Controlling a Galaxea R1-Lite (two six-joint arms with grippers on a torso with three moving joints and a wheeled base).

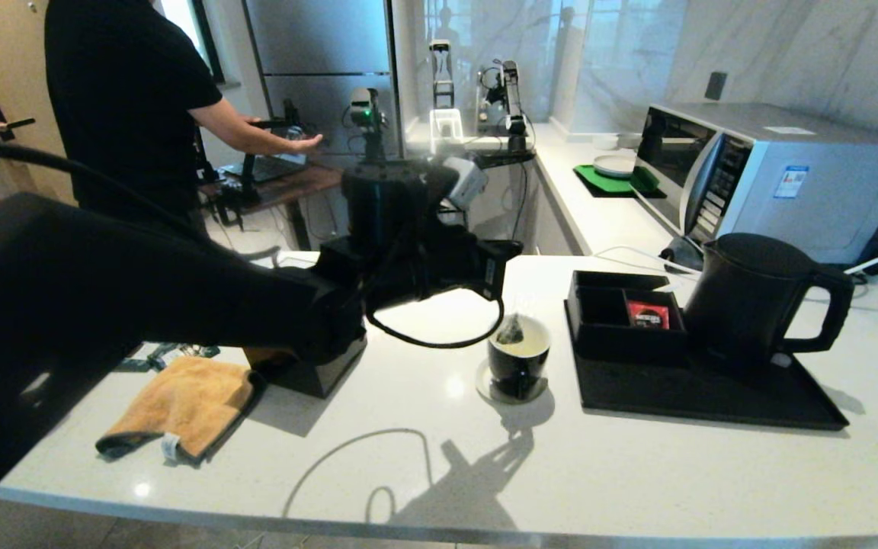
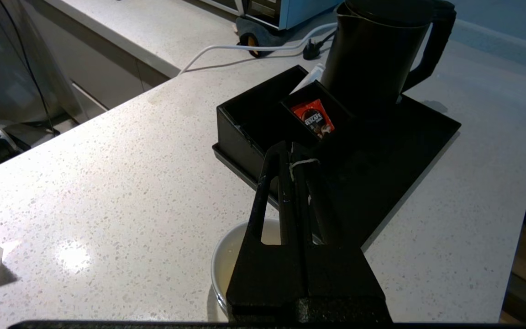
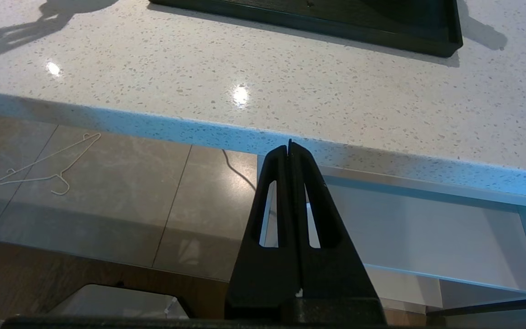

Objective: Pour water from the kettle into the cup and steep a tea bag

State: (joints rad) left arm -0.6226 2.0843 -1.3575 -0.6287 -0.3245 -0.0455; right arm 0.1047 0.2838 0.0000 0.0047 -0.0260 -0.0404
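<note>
The black cup with a white inside stands on a round coaster mid-counter and holds pale yellowish water. The greyish tea bag hangs at the cup's far rim, its lower end inside the cup. My left gripper hovers just above it, shut on the tea bag's white string, which loops over one fingertip of the left gripper. The matte black kettle stands upright on the black tray, right of the cup. My right gripper is shut and empty, parked just past the counter's front edge.
A black organiser box on the tray holds a red sachet. An orange cloth and a black cube box lie to the left. A microwave stands behind the kettle. A person stands at the back left.
</note>
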